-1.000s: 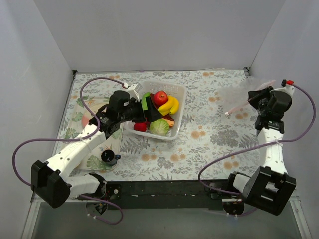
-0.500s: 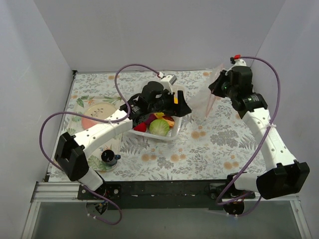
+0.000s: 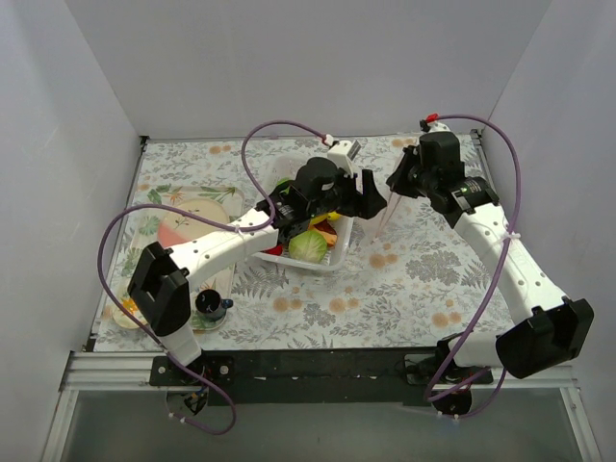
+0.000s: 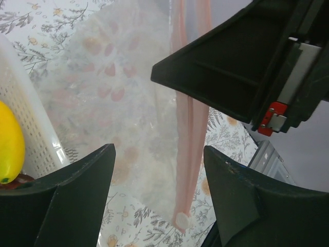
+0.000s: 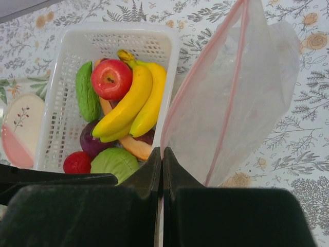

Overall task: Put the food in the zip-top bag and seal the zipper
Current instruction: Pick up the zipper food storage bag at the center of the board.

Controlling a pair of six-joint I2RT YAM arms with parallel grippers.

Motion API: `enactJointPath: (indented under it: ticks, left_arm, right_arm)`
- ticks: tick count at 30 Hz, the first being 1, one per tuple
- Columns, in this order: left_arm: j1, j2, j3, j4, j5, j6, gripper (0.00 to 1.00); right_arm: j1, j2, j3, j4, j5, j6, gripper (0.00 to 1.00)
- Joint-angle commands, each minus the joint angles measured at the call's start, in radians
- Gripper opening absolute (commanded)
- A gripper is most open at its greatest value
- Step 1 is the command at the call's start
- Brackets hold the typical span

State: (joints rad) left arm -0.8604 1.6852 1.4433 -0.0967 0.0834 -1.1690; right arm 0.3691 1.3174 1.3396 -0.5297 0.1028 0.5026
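Food seven pieces, zip-top bag one

White arm links, black joints and fingers, looping purple cables.

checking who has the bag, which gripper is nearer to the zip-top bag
Right. The right gripper is shut on the zip-top bag at its pink mouth edge; the left gripper is open, facing it without gripping.
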Motion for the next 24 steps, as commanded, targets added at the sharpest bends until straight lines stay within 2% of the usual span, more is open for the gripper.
enactJointPath:
  ticks: [1, 6, 15, 24]
  left_arm:
    - [-0.038, -0.013, -0.029, 0.124, -0.071, 0.038, 0.69]
    - [-0.058, -0.012, -0.057, 0.17, -0.137, 0.061, 0.69]
    - [-0.068, -0.001, -0.072, 0.175, -0.146, 0.065, 0.68]
    - [-0.069, 0.014, -0.061, 0.173, -0.151, 0.061, 0.61]
  right_arm:
    - [0.007, 0.008, 0.055, -0.004, 0.014, 0.05, 0.01]
    - [0.008, 0.016, 0.07, -0.02, -0.002, 0.076, 0.01]
    - [0.01, 0.011, 0.076, -0.009, -0.025, 0.111, 0.01]
    - [0.01, 0.002, 0.064, -0.01, -0.011, 0.109, 0.01]
